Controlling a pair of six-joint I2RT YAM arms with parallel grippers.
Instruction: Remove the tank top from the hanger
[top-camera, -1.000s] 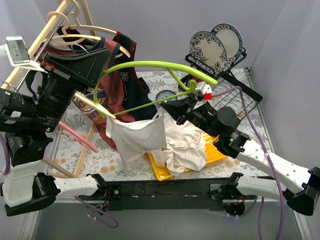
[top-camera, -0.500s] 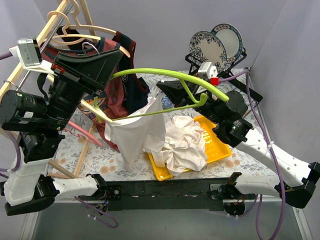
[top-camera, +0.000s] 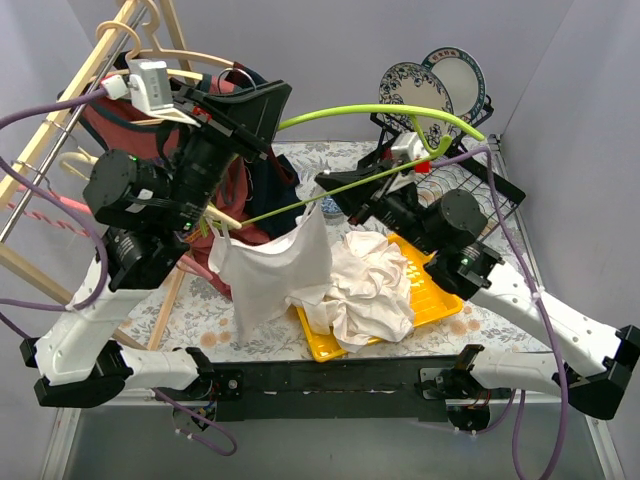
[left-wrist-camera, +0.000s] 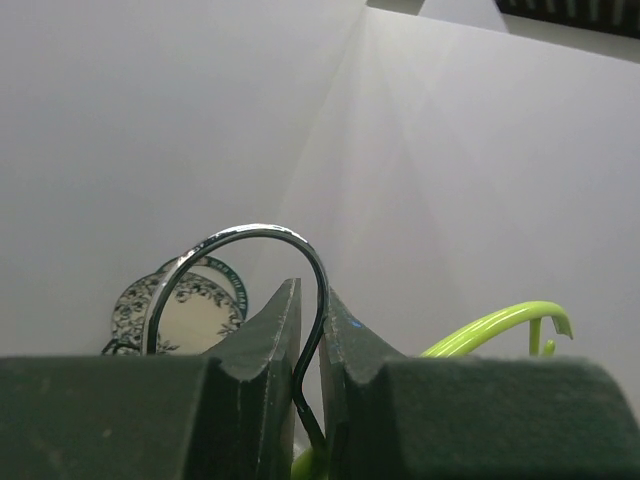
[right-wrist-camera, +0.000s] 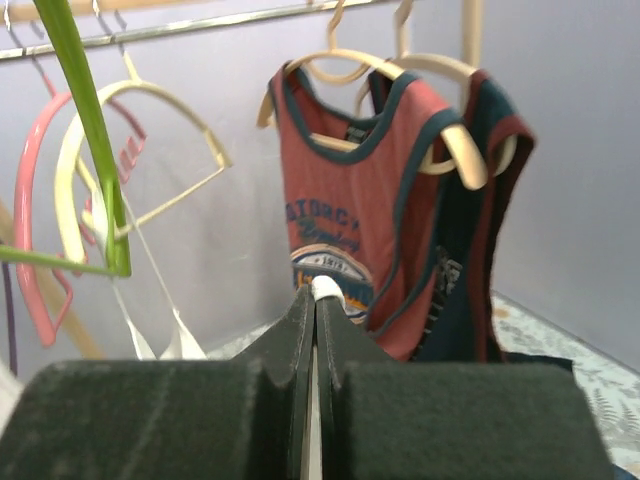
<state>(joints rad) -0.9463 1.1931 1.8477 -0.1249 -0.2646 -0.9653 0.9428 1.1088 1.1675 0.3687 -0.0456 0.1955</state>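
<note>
A lime-green plastic hanger (top-camera: 390, 107) with a dark wire hook (left-wrist-camera: 250, 232) sits tilted in the air, left end low, and a white tank top (top-camera: 275, 270) droops crumpled from that low end by one strap, another corner drawn up beside the thin lower bar.

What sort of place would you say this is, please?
Probably a staged household test bench: a clothes rail with hangers, a dish rack holding plates, a flowered tablecloth.

A yellow tray (top-camera: 440, 298) sits near the table's front edge, with a heap of white cloth (top-camera: 375, 285) spilling over its left side. A black dish rack (top-camera: 505, 190) holding patterned plates (top-camera: 415, 95) stands at the far right corner. Red and navy shirts (right-wrist-camera: 345, 210) hang on wooden hangers at the far left, beside a pink hanger (right-wrist-camera: 20, 215) and a cream hanger (right-wrist-camera: 140, 92).
</note>
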